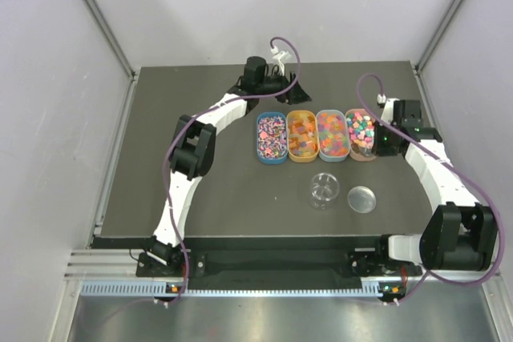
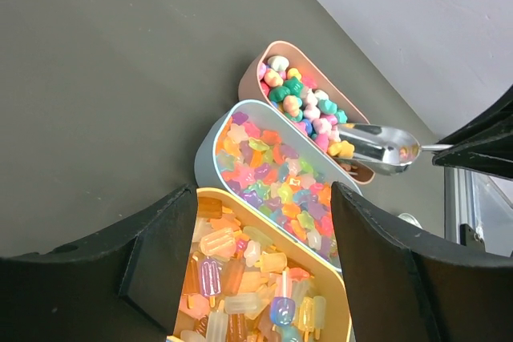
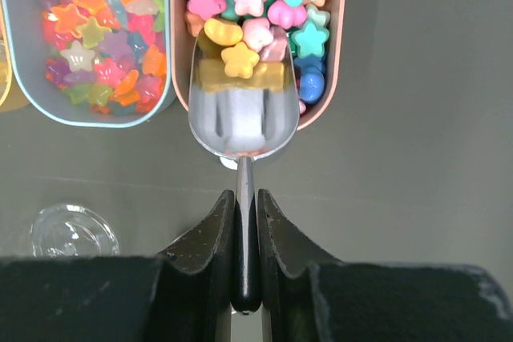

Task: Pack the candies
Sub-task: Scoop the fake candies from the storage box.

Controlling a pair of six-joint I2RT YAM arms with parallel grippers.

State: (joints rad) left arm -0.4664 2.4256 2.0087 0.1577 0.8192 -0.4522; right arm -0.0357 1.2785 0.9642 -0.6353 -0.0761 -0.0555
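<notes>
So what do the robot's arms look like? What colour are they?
The left arm and right arm match: white tubes joined by chunky black joints. A purple cable loops along each one. The left gripper and right gripper each have two thick black fingers. A little green light glows near the right arm's wrist.

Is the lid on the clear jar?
No, the lid lies flat beside the open jar, apart from it.

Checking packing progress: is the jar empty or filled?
Empty: only dark table shows through the clear jar; its lid lies beside it.
</notes>
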